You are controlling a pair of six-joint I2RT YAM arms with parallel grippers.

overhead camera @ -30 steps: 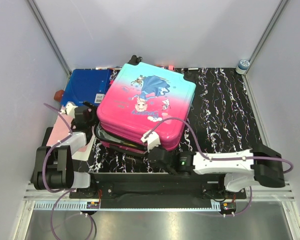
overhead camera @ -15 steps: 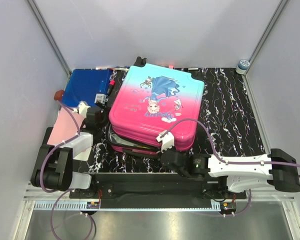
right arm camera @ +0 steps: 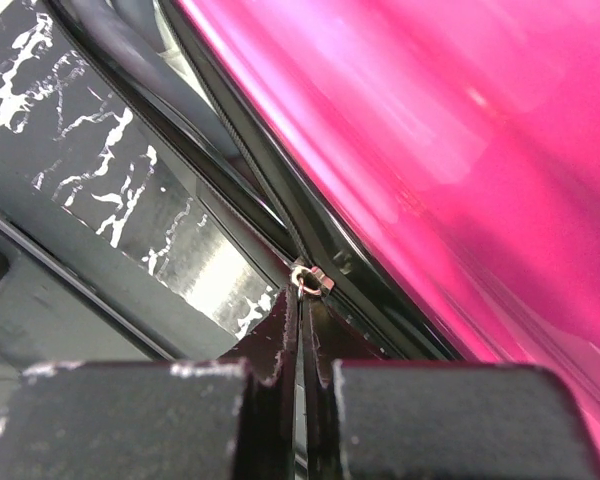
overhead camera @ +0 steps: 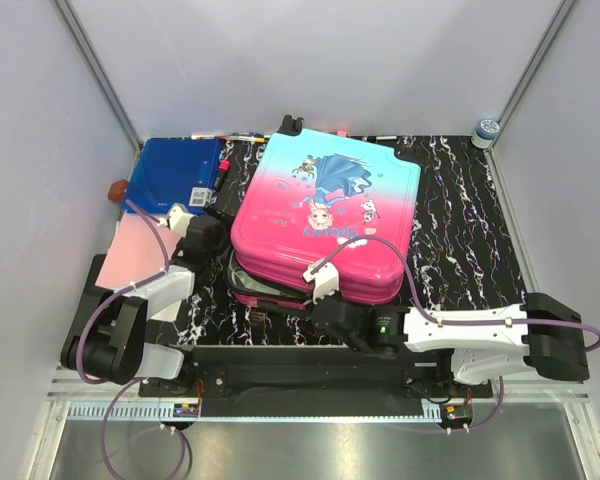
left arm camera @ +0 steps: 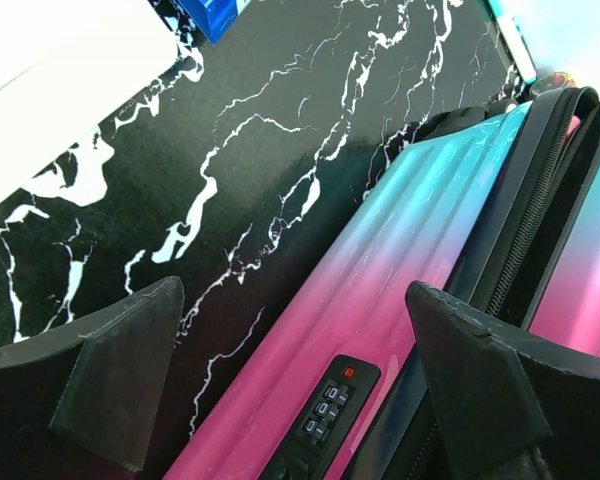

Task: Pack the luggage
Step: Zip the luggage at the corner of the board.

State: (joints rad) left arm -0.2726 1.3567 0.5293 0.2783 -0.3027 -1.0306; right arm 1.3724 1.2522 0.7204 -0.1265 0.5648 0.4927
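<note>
On the table (overhead camera: 460, 220): the luggage (overhead camera: 325, 215) lies flat.
Left gripper (overhead camera: 208, 240): wide open, beside the luggage.
Right gripper (right arm camera: 302, 300): pinched tight on the zipper pull (right arm camera: 308, 279).

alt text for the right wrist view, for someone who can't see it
The right claw is shut on a small metal zipper pull at the seam of the pink suitcase. The black marbled table lies to the left.

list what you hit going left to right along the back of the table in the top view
blue folder → luggage → small round container in the far right corner
</note>
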